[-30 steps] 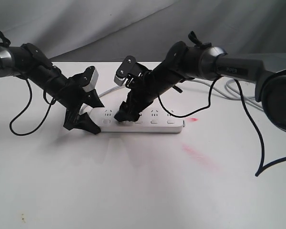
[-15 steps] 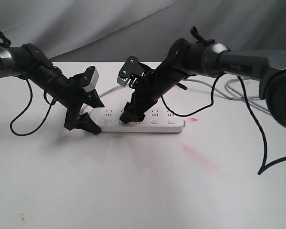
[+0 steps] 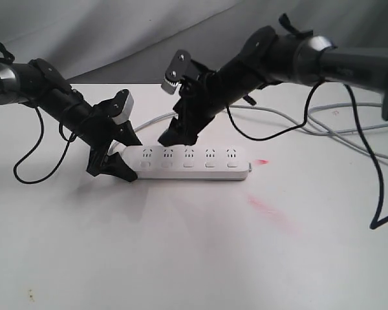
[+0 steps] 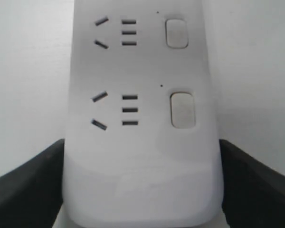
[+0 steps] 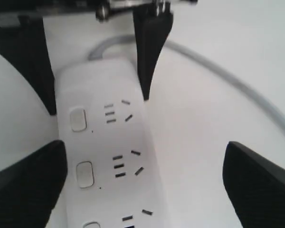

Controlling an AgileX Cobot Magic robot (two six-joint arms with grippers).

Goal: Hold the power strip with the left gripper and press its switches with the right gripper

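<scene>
The white power strip (image 3: 189, 163) lies flat across the middle of the white table (image 3: 181, 258). Its grey cord (image 3: 310, 123) runs off behind it to the right. My left gripper (image 3: 125, 157) is shut on the strip's left end, one black finger against each long side; in the left wrist view the power strip (image 4: 142, 142) fills the gap in the left gripper (image 4: 142, 190). A row of white switches (image 3: 189, 165) lines the near edge. My right gripper (image 3: 172, 134) hangs open above and behind the second socket group, touching nothing. Under the right gripper (image 5: 145, 185) three switches (image 5: 84, 173) show.
Red smears mark the table by the strip's right end (image 3: 262, 161) and in front of it (image 3: 266, 208). Loose black cables loop from both arms, one low at the right (image 3: 375, 219). A grey cloth backdrop (image 3: 149, 32) hangs behind the table.
My right gripper has lifted off the strip's switch row and moved up and back, leaving all the sockets uncovered. The left gripper and the strip have stayed put.
</scene>
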